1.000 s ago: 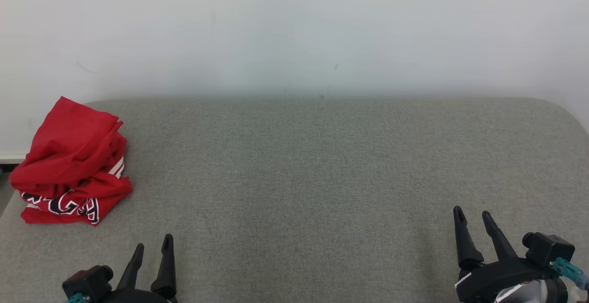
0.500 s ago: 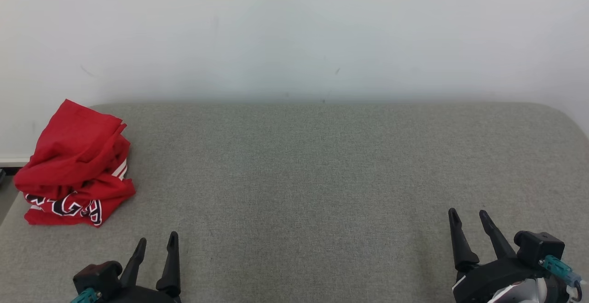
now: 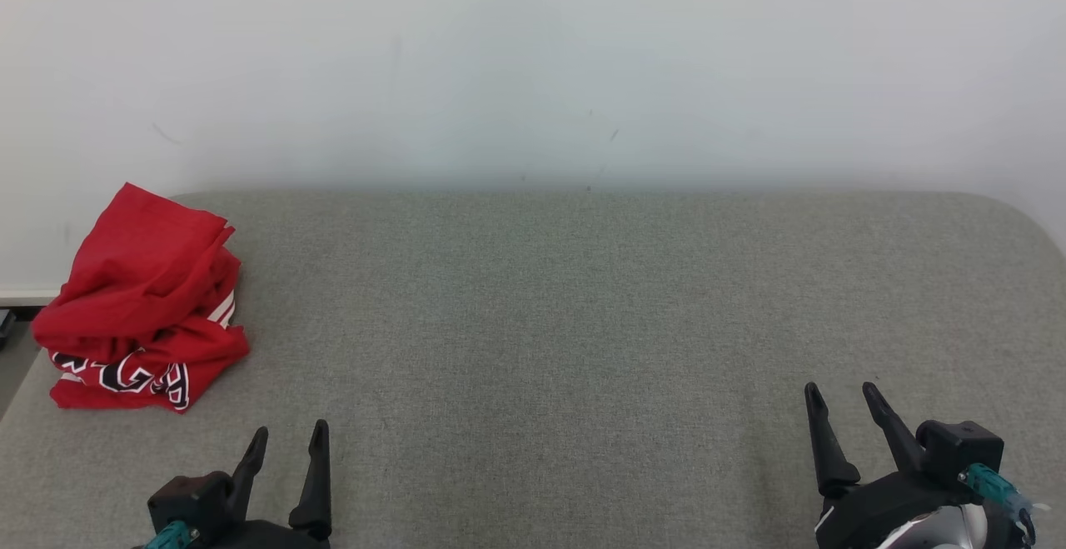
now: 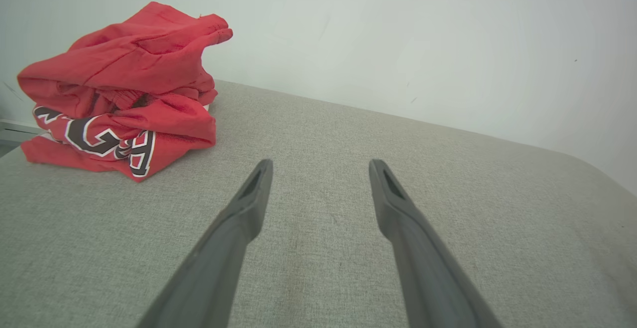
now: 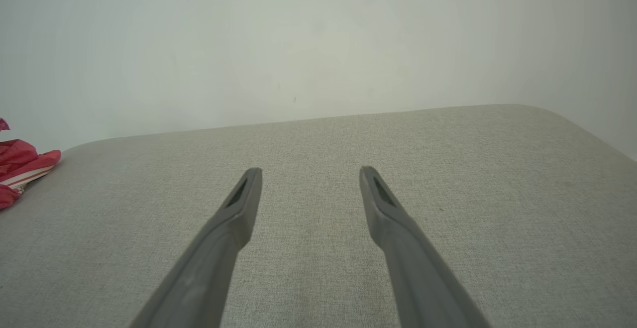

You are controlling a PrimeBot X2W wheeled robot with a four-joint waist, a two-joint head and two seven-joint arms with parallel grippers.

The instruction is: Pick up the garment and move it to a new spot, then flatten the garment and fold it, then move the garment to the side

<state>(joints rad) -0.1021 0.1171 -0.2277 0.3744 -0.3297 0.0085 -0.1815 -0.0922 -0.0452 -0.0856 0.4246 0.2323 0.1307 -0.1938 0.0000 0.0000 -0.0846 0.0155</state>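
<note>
Garment [image 3: 141, 316] at left edge of pad [image 3: 583, 324]; left end effector [image 3: 291, 428], right end effector [image 3: 839, 386] agape.

Only writing I can spot is the chunky black, white-edged print on the garment [image 4: 119, 69]. It's folded over, so I get maybe a G. The rest is unreadable.

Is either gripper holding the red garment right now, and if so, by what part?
Nothing is held. The left gripper and right gripper are open; the garment lies bunched, untouched.
</note>
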